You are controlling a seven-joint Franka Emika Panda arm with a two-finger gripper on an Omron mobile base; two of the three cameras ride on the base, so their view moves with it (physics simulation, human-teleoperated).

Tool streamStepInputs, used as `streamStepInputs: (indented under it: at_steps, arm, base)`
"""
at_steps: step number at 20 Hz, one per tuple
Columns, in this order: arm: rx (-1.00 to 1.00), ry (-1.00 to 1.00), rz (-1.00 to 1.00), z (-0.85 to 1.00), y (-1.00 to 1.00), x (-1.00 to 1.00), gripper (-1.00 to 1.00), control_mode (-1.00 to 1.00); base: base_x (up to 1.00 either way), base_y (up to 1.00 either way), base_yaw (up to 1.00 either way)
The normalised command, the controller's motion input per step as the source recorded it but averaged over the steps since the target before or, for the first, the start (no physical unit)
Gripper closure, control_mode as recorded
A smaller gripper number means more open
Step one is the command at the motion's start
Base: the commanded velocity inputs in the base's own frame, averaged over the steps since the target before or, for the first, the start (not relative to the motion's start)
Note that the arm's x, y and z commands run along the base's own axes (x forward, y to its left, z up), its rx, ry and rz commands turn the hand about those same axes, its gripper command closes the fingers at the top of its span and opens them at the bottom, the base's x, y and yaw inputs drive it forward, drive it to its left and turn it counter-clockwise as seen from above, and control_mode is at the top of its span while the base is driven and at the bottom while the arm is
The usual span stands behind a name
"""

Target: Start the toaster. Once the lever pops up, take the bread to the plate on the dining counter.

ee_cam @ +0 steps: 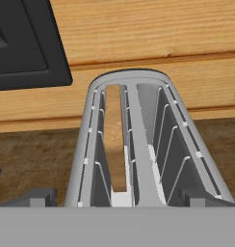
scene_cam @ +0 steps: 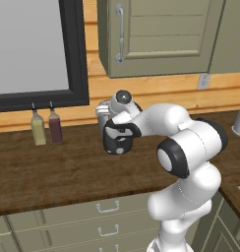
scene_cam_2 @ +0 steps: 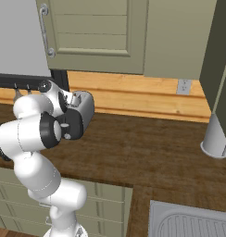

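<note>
The toaster (ee_cam: 138,125) stands on the dark wooden counter against the wood-panelled wall, seen from above in the hand view with both slots showing. The bread (ee_cam: 114,140), a tan slice, stands on edge in the left slot. My gripper (ee_cam: 118,200) hangs just above the toaster's near end, open, with one fingertip on each side of the body and nothing between them. From the base, the silver toaster (scene_cam: 103,110) (scene_cam_2: 86,107) sits right behind my white hand. The plate and the dining counter are out of view.
Two slim bottles (scene_cam: 38,129) (scene_cam: 55,127) stand left of the toaster under a black-framed window (scene_cam: 75,54). Olive wall cabinets (scene_cam: 156,34) hang overhead. A grey cylinder (scene_cam_2: 216,139) stands at the far right and a sink (scene_cam_2: 189,222) lies at the front right.
</note>
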Motion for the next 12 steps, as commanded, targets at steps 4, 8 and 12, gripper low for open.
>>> streamStepInputs:
  at_steps: [4,8,12]
  arm:
    - [0.00,0.00,0.00,0.00,0.00,0.00,-1.00,-1.00]
    - [0.00,0.00,0.00,0.00,0.00,0.00,-1.00,-1.00]
    - [0.00,0.00,0.00,0.00,0.00,0.00,-1.00,-1.00]
  base:
    - [0.00,0.00,0.00]
    - [0.00,0.00,0.00]
    - [0.00,0.00,0.00]
